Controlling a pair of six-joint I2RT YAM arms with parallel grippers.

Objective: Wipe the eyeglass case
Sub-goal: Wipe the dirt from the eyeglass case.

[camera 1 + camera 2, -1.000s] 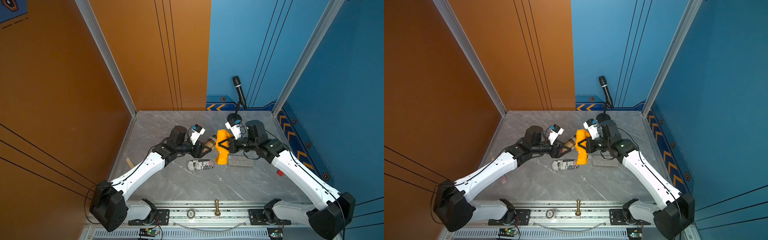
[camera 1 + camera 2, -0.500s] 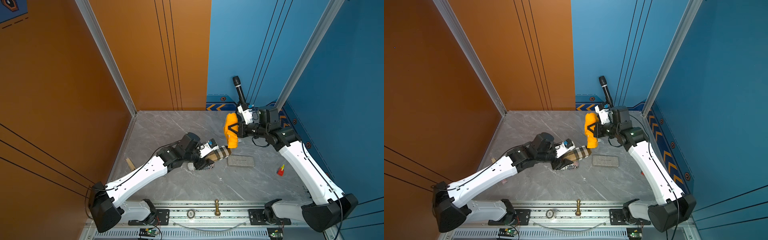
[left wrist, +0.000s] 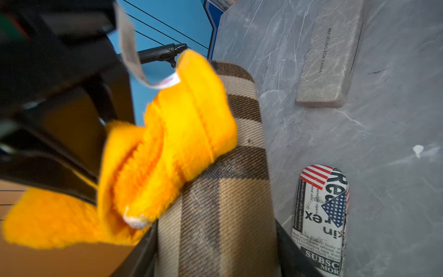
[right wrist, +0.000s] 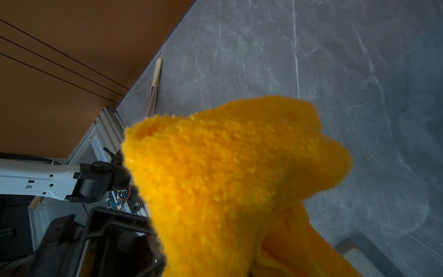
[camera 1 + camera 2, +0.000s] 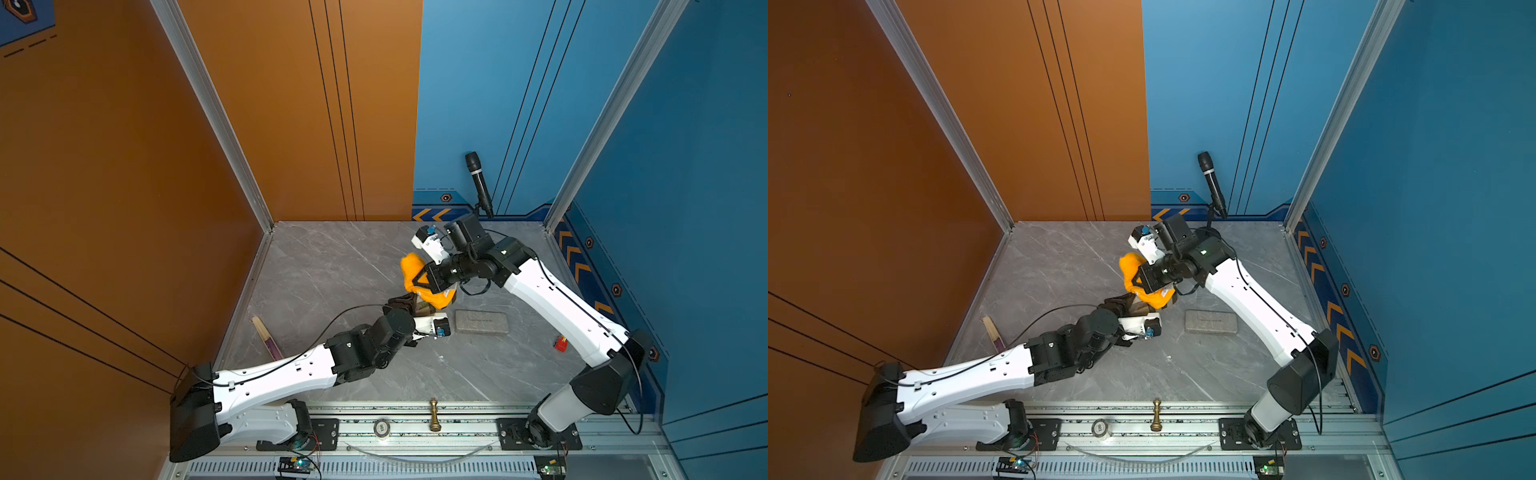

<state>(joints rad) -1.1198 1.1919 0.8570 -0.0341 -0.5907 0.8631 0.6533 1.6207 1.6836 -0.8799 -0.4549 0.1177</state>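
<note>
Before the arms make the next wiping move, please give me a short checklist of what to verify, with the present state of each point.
1. Left gripper shut on the tan-and-brown checked fabric eyeglass case: ok.
2. Right gripper shut on the fluffy orange cloth: ok.
3. Cloth lying on the held case: ok, seen in the left wrist view.
4. Grey stone-patterned flat case and newspaper-print case apart from the held case: ok, both lie on the grey marble table.
5. Case surface under the cloth clean: cannot tell, it is hidden.
</note>
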